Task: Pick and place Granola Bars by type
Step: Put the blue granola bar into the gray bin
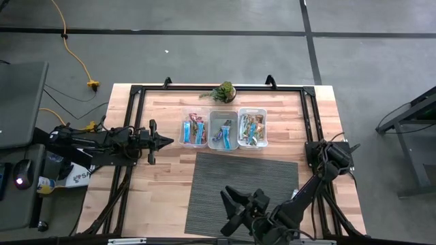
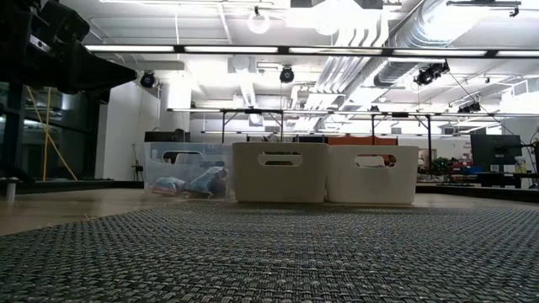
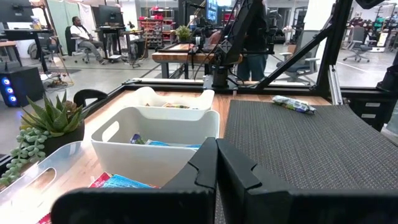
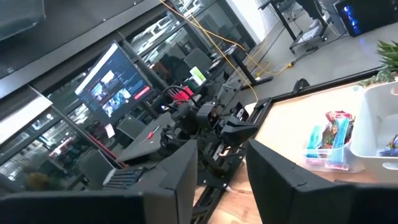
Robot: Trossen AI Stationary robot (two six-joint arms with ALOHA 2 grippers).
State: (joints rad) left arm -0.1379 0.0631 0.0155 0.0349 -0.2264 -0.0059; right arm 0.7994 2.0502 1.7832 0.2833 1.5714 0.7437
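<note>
Granola bars in blue, pink-red and orange wrappers lie in three small bins at the table's far middle: left bin (image 1: 194, 129), middle bin (image 1: 223, 129), right bin (image 1: 252, 128). The left wrist view shows one more silver-blue bar (image 3: 293, 104) lying flat on the grey mat (image 1: 242, 194), toward the table's right. My left gripper (image 1: 167, 141) (image 3: 216, 168) is shut and hovers left of the bins, pointing right. My right gripper (image 1: 229, 209) (image 4: 222, 180) is open above the mat's near edge, pointing left. Neither holds anything.
A small green plant (image 1: 223, 91) (image 3: 53, 121) stands behind the bins at the far edge. A black frame (image 1: 136, 92) runs round the tabletop. The low view shows the bins (image 2: 278, 172) in a row beyond the mat. People sit and stand in the room beyond.
</note>
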